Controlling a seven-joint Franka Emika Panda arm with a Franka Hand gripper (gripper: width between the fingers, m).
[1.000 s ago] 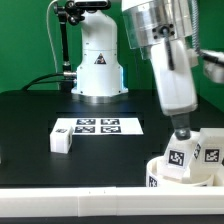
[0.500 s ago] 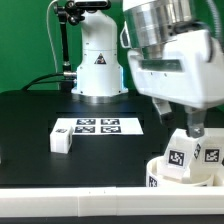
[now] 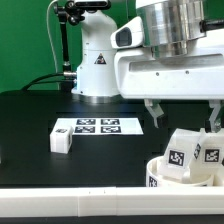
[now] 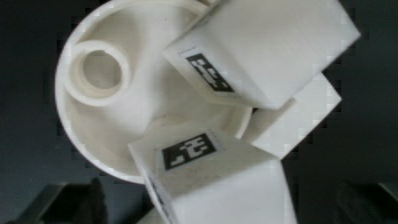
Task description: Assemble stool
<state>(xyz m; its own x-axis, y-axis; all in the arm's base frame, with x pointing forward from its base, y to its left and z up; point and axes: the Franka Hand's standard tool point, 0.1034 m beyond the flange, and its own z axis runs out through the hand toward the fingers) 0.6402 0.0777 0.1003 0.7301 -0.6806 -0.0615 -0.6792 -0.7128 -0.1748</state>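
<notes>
I have the fingers (image 3: 152,112) wide and empty just above the seat disc (image 3: 157,172), I judge to clear the legs (image 3: 181,155) resting on it before fetching the loose leg (image 3: 62,141).

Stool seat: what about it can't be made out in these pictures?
- Exterior view: the seat is cut off by the white rail in front and the picture's right edge; legs lying on it hide its top.
- Wrist view: the same legs cover much of the seat; tag patterns are too blurred to read.
</notes>
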